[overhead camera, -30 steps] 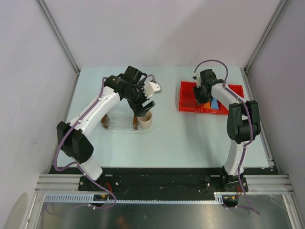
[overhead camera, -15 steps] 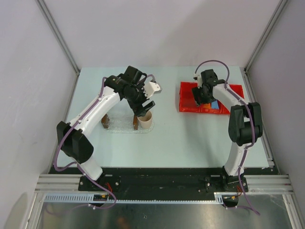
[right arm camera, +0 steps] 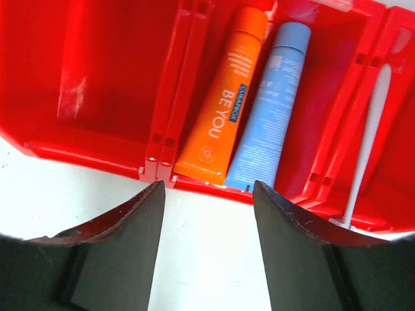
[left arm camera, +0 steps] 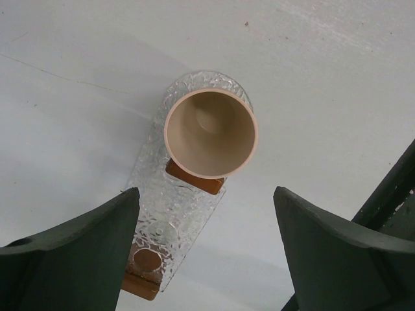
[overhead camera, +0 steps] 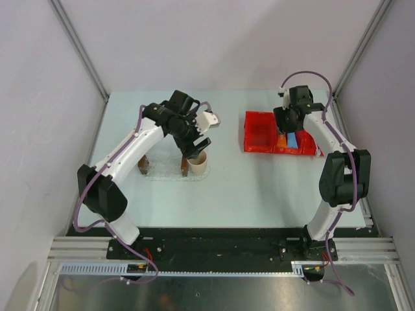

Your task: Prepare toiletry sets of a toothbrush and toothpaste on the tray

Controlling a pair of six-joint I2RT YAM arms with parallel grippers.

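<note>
right gripper (right arm camera: 207, 188) shifted rightward above toothpaste (right arm camera: 224, 110), spread, left gripper (left arm camera: 206, 194) spread, toothbrush (right arm camera: 368, 146) head hard to make out

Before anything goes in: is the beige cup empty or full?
Empty. The left wrist view looks straight into the upright cup and shows only its bare bottom.

Right hand (overhead camera: 284, 131) shifted rightward, above toothpaste (right arm camera: 224, 123)

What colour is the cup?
The cup is beige, like pale tan. The left wrist view shows it best.
</note>
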